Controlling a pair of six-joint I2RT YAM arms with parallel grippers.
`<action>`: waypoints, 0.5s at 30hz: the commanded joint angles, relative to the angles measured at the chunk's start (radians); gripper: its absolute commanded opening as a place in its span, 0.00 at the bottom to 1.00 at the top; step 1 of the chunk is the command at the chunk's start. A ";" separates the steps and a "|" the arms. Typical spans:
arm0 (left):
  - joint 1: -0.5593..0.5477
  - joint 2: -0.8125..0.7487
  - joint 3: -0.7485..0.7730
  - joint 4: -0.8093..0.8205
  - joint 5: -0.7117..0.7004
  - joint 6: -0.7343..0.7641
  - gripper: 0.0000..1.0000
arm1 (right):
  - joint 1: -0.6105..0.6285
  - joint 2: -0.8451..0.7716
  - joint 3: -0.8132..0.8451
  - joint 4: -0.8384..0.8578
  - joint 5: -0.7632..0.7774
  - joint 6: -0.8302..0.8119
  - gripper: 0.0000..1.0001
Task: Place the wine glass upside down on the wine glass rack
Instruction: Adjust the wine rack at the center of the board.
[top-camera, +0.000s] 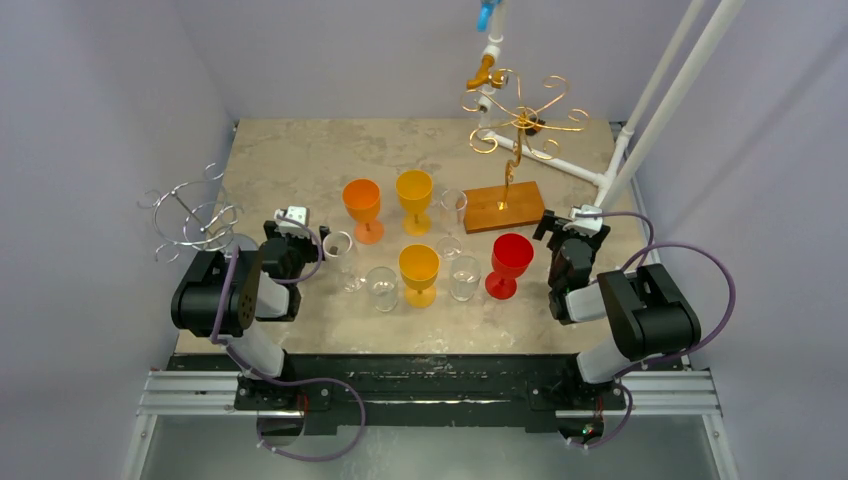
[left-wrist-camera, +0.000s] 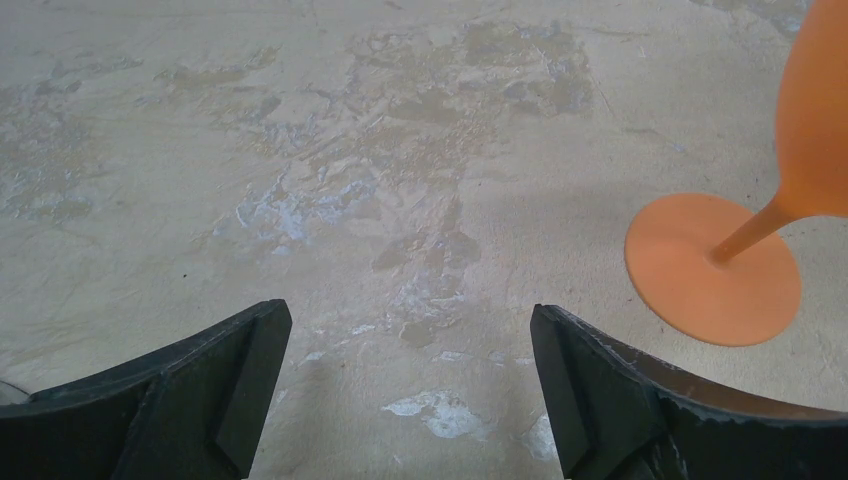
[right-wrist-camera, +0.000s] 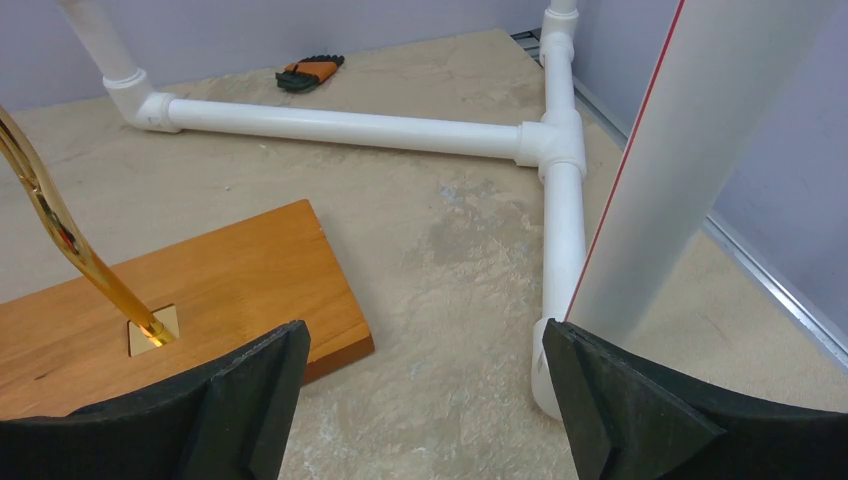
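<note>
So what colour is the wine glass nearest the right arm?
The wine glass is red; top external view shows it best.

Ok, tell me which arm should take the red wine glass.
Right, likely. The right tool, open, sits beside the red plastic wine glass and the gold wire rack on its wooden base; the left tool is farther off, by the orange plastic wine glass.

Left arm (top-camera: 235, 295): matte black housings joined by a pale grey link.
Right arm (top-camera: 630, 310): same black-and-grey build.
Cables (top-camera: 715, 290): purple, one looping along each arm.
Wrist heads (top-camera: 293, 215): small white block on each.
Left fingers (left-wrist-camera: 190, 400): black wedges, pale scuffs on one edge.
Right fingers (right-wrist-camera: 640, 410): black wedges, flat inner faces.
Mount (top-camera: 430, 385): black plate on silver rail, table's (top-camera: 300, 160) near edge.
</note>
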 joint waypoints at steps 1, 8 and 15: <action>-0.005 -0.009 0.020 0.078 0.004 -0.013 1.00 | 0.001 -0.015 0.028 0.051 0.004 -0.012 0.99; -0.005 -0.009 0.023 0.068 0.001 -0.011 1.00 | -0.001 -0.020 0.031 0.035 0.004 -0.008 0.99; 0.051 -0.190 0.172 -0.339 0.024 -0.049 1.00 | 0.007 -0.092 0.000 0.038 0.028 -0.061 0.99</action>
